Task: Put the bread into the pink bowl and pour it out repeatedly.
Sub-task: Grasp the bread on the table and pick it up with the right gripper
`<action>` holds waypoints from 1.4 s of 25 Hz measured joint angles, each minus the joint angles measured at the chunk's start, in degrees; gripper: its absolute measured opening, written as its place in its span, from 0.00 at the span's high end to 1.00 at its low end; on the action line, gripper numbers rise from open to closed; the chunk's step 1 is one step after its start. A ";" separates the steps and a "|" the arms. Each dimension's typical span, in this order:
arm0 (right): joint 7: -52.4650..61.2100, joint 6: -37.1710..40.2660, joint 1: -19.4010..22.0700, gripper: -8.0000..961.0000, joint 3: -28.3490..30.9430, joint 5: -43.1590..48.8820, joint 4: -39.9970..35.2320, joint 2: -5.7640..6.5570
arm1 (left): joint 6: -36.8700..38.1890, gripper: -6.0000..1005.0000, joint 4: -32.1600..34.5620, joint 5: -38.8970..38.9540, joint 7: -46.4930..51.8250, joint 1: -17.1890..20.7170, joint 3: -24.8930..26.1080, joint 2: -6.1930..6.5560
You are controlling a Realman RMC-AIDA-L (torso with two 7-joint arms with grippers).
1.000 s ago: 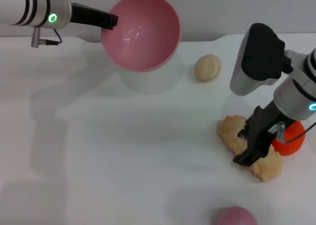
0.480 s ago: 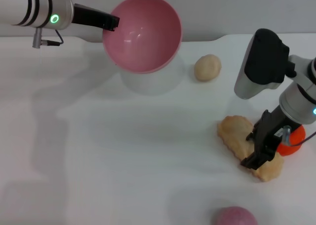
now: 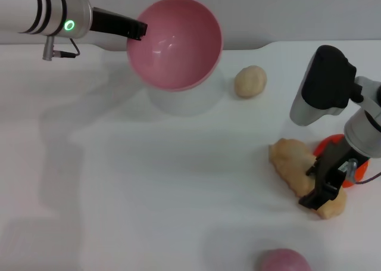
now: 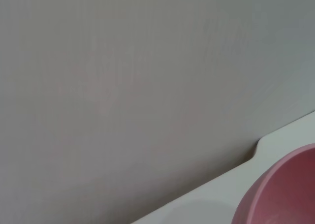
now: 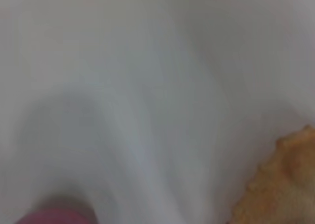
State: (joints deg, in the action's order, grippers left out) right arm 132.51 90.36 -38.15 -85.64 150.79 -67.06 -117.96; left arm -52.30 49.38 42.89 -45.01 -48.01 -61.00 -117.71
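One bread (image 3: 296, 170) under right pincer (image 3: 321, 187), grip unclear, left pincer (image 3: 138, 30) grasping pink bowl (image 3: 175, 43) aloft

The left arm reaches in from the far left side, raised well above the surface, its wrist ringed by a green light and its left pincer (image 3: 138, 28) pointing rightward, closed. The right arm comes in from the right, bent downward, its right pincer (image 3: 323, 184) lowered near the surface.
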 joint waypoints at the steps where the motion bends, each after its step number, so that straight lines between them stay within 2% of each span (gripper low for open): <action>1: 0.20 -0.27 0.17 0.31 0.02 0.45 0.00 -0.03 | 0.00 0.95 -0.03 0.00 0.00 -0.04 -0.21 -0.04; 20: 0.90 -2.30 1.06 0.31 0.04 1.71 -1.35 0.17 | 0.00 0.95 -0.19 0.53 0.10 0.20 -1.41 -0.15; 31: -0.20 -2.00 0.80 0.63 -0.62 1.84 -1.41 0.19 | 0.00 0.95 -0.16 0.53 0.10 0.28 -1.39 -0.15; 35: -0.29 -1.97 0.80 0.67 -0.74 1.84 -1.41 0.19 | 0.07 0.95 -0.16 0.53 0.10 0.12 -1.39 -0.15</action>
State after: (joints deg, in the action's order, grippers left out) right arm 132.22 88.38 -37.35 -86.39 152.63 -68.47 -117.77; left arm -52.23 49.22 43.42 -44.91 -47.89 -62.39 -117.86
